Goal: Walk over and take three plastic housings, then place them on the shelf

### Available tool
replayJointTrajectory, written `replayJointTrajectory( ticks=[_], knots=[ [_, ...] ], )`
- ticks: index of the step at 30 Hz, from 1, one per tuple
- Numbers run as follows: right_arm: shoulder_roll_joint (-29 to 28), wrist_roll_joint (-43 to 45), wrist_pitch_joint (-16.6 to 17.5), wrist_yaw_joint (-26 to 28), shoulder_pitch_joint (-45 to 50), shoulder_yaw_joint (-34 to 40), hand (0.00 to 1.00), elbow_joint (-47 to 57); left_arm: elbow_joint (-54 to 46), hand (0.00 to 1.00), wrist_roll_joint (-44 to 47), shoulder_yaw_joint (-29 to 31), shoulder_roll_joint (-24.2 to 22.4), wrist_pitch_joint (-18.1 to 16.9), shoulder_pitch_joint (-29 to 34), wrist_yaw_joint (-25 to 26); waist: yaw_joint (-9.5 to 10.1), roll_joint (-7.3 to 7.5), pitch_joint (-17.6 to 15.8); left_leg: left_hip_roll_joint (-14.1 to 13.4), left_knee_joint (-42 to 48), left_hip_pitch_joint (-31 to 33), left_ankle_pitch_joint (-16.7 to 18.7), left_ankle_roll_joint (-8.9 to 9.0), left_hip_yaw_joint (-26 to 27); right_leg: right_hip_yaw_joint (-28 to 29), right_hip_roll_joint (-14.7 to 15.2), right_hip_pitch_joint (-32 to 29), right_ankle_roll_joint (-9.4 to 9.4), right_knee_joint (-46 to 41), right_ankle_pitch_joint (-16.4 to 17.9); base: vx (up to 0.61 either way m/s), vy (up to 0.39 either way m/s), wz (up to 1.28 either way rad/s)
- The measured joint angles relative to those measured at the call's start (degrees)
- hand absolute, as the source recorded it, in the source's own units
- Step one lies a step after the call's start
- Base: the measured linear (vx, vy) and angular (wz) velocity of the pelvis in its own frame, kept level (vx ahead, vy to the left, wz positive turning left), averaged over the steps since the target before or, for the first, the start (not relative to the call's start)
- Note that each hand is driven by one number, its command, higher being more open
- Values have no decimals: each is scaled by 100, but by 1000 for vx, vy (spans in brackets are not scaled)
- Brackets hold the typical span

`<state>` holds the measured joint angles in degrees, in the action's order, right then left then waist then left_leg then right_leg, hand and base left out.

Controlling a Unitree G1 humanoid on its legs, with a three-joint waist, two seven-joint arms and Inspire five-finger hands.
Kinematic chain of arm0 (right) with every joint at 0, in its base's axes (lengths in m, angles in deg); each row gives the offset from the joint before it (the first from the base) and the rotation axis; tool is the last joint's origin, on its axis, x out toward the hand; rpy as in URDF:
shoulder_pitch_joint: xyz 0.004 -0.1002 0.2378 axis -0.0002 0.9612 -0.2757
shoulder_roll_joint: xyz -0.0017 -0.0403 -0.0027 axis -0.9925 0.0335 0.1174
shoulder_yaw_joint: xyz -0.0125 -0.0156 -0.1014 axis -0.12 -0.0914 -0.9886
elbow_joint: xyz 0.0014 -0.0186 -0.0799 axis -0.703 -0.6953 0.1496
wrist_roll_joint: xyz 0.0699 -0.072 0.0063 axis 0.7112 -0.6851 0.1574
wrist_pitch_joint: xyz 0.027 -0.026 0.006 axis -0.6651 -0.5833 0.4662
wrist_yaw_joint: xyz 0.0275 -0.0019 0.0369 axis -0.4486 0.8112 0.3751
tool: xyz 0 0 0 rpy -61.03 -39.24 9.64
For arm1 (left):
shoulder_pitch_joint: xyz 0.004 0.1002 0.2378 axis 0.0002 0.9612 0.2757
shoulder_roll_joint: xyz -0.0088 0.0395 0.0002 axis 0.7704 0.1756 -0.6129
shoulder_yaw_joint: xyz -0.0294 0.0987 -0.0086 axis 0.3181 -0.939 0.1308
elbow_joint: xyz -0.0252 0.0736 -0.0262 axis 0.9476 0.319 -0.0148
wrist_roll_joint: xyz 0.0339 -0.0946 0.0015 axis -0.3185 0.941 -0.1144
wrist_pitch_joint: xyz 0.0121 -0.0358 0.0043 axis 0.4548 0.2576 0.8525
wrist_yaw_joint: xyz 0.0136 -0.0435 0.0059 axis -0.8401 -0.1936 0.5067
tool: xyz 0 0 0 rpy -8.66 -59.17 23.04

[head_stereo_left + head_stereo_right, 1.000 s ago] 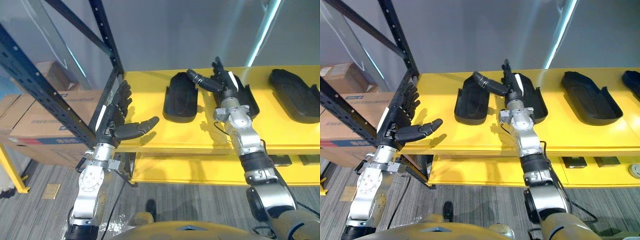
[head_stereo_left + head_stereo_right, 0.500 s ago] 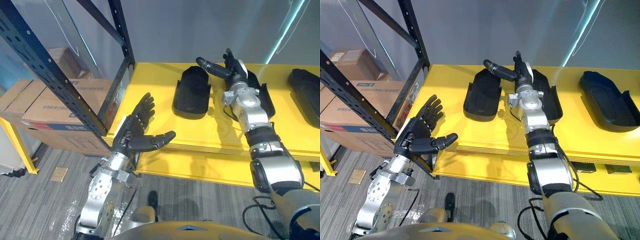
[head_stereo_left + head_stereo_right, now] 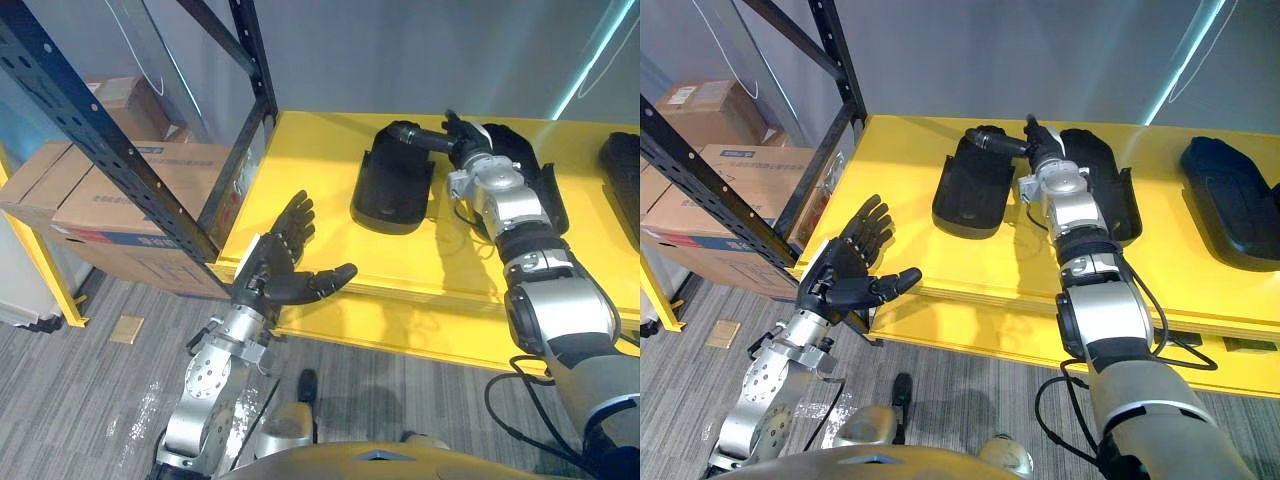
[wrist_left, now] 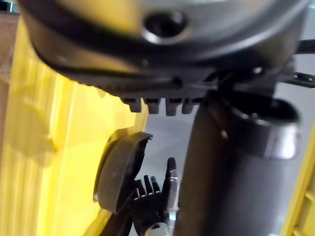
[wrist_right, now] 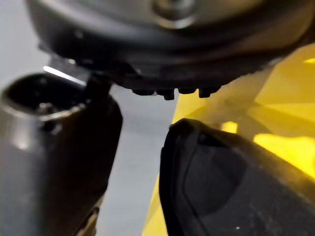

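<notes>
Yellow shelf (image 3: 910, 200): right hand (image 3: 1040, 152) seemingly on housing (image 3: 1105, 185)

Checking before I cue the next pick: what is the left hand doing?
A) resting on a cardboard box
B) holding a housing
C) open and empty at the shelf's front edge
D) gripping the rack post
C: the left hand has its fingers spread and holds nothing, by the front edge of the yellow shelf.
</notes>
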<state>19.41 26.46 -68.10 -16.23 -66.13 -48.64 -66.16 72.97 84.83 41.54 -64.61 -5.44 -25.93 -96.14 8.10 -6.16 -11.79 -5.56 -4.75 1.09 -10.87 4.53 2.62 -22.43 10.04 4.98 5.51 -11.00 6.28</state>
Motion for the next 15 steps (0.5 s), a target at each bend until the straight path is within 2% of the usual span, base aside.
replayJointTrajectory(
  ticks=[9, 15],
  knots=[
    [59, -5, -17, 51, -350, -21, 100, -246, 0, 100, 5, -207, -8, 3, -10, 165, -5, -55, -112, -36, 0, 46, -28, 41, 12, 55, 35, -234, -50, -376, 184, -27, -47, -2],
    [66, 6, 40, 301, -421, -169, 100, -258, -1, 100, 7, -206, -13, 3, -14, 197, 6, -63, -137, -23, 1, 55, -32, 48, 12, 68, 75, -308, -67, -531, 279, 1, -41, 0]
  ],
)
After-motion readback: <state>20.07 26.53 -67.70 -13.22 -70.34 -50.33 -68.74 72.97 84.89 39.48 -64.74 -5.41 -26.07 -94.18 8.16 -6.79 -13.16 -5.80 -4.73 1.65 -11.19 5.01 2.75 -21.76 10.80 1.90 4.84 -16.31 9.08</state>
